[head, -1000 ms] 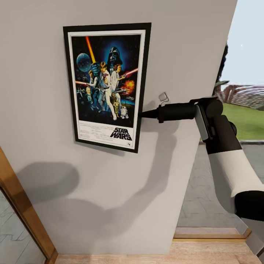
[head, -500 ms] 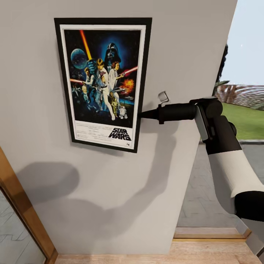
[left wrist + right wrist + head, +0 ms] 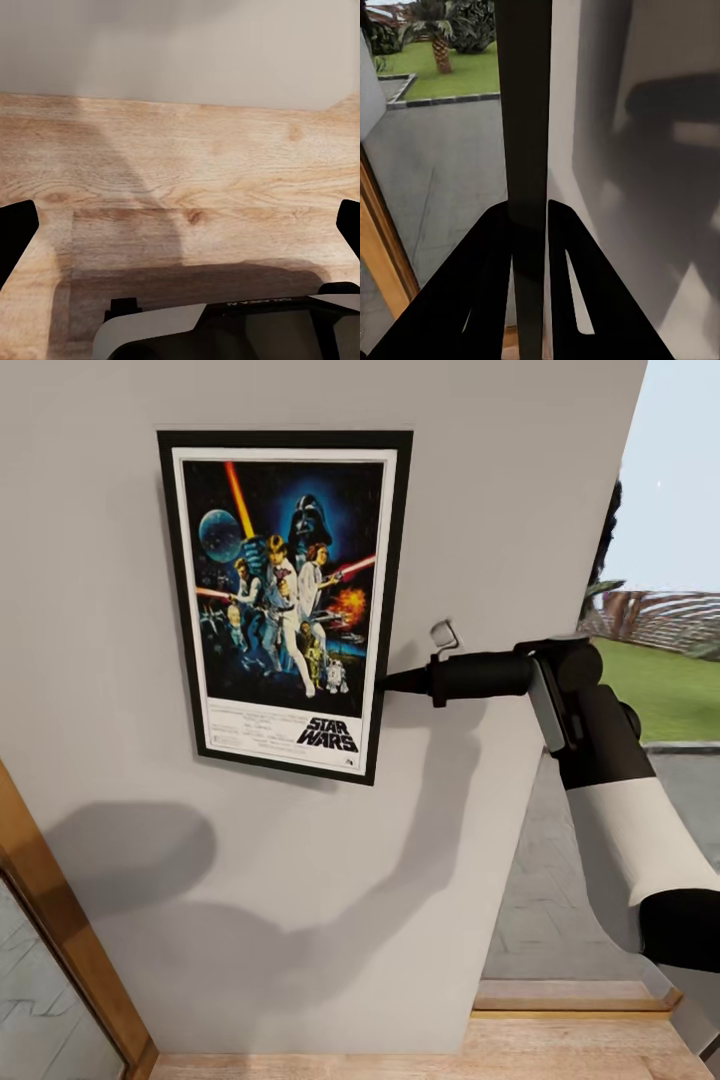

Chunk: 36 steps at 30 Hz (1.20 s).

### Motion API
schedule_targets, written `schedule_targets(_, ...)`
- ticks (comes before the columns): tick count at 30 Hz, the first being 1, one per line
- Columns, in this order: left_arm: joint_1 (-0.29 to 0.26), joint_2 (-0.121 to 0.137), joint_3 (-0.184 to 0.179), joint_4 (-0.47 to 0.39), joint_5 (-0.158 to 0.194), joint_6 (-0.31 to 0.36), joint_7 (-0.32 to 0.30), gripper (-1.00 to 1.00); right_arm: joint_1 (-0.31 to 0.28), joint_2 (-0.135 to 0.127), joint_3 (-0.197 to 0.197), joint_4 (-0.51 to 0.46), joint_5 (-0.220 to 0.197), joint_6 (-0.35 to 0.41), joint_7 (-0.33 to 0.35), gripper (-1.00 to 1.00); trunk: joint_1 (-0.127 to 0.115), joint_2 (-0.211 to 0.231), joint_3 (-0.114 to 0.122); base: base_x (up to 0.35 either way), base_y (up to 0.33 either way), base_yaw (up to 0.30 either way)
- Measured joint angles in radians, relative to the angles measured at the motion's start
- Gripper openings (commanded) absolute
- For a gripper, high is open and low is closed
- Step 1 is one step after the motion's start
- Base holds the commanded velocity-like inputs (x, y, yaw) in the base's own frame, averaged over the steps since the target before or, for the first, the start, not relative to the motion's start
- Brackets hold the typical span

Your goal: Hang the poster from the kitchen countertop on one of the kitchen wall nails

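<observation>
Poster (image 3: pixel 285 605), a flat upright rectangle with black frame, thin white border and colourful figures on dark blue, lies slightly tilted against the matt pale grey wall (image 3: pixel 500 490). My right jaws (image 3: pixel 392 681), on a level outstretched arm, pinch its frame edge at four o'clock. My left jaws (image 3: pixel 180 225) gape wide over grainy wooden floor (image 3: pixel 187 165).

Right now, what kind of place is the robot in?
Probably a room of a house, by an outside opening: a pale wall where the right gripper holds a framed Star Wars poster, a wooden floor, and a lawn with paving outside.
</observation>
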Motion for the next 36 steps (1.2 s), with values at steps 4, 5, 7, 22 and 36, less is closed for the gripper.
schedule_targets(4,0.0,0.0,0.0,0.0,0.0,0.0,0.0,1.0,0.01,0.0,0.0,0.002,0.0,0.0,0.0,-1.0,0.0,0.0,0.0,0.0,0.0,0.0)
schedule_targets(5,0.0,0.0,0.0,0.0,0.0,0.0,0.0,1.0,0.011,0.0,0.0,0.002,0.0,0.0,0.0,-1.0,0.0,0.0,0.0,0.0,0.0,0.0)
schedule_targets(7,0.0,0.0,0.0,0.0,0.0,0.0,0.0,1.0,0.014,0.0,0.0,0.002,0.0,-0.001,0.0,-1.0,0.0,0.0,0.0,0.0,0.0,0.0)
schedule_targets(22,0.0,0.0,0.0,0.001,0.0,0.001,0.0,1.0,0.017,0.0,0.0,0.002,0.0,-0.001,0.0,-1.0,0.0,0.0,0.0,0.0,0.046,0.0)
schedule_targets(36,0.0,0.0,0.0,0.001,-0.001,0.0,0.0,1.0,0.017,0.0,0.001,-0.001,0.0,-0.001,0.0,-1.0,0.0,0.0,0.0,0.027,0.046,0.0)
